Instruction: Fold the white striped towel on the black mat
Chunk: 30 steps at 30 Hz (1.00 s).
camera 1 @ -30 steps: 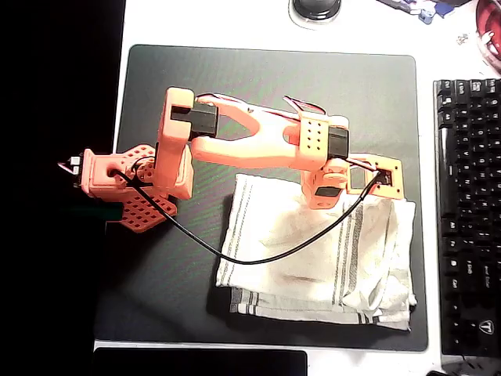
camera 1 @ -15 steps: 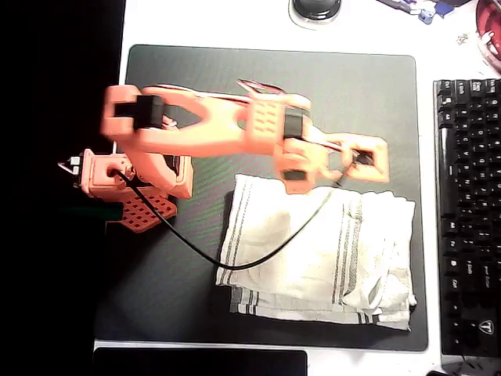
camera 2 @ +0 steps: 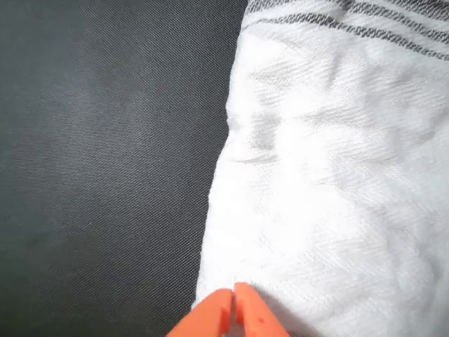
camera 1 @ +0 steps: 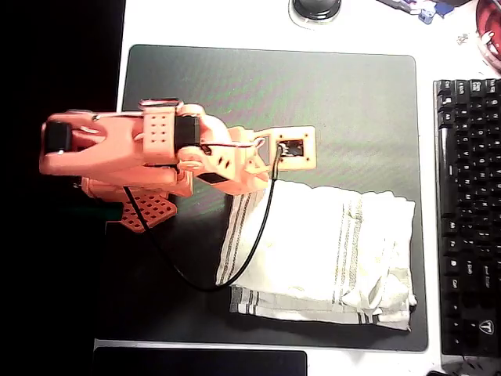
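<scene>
I have the gripper point(camera 2: 233, 309) pinched shut, its orange tips touching with no cloth between them, sitting right over the towel's edge where the cloth meets the mat. The white striped towel point(camera 1: 321, 254) lies on the lower right part of the black mat point(camera 1: 258, 86), and it looks already doubled: a second striped layer peeks out beneath its lower edge in the overhead view. In the wrist view the towel point(camera 2: 337, 182) fills the right side, the mat point(camera 2: 105, 161) the left, and the striped band runs across the top.

If another fold is wanted, I judge the next grab has to begin with the jaws spread wide before they drop, then close on that edge deep enough to catch both layers, or the top sheet will peel off alone. In the overhead view, the gripper point(camera 1: 288, 150) sits just off the towel's upper left corner, so a short reach would do.
</scene>
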Motion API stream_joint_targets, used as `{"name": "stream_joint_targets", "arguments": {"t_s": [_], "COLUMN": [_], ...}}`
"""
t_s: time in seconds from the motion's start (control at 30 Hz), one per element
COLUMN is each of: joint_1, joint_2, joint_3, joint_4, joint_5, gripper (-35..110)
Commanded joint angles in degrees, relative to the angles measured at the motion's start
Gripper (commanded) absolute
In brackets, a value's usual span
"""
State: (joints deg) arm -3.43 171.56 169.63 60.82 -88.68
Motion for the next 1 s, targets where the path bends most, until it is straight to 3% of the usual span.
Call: {"name": "stream_joint_targets", "arguments": {"t_s": [0.0, 0.5, 0.97], "joint_1": [-1.0, -0.5, 1.9], "joint_2": [9.6, 18.0, 20.8], "joint_3": [5.4, 11.2, 11.3], "joint_4": [0.8, 5.5, 16.3], "joint_5": [-1.0, -0.2, 0.6], "gripper": [0, 0, 0]}}
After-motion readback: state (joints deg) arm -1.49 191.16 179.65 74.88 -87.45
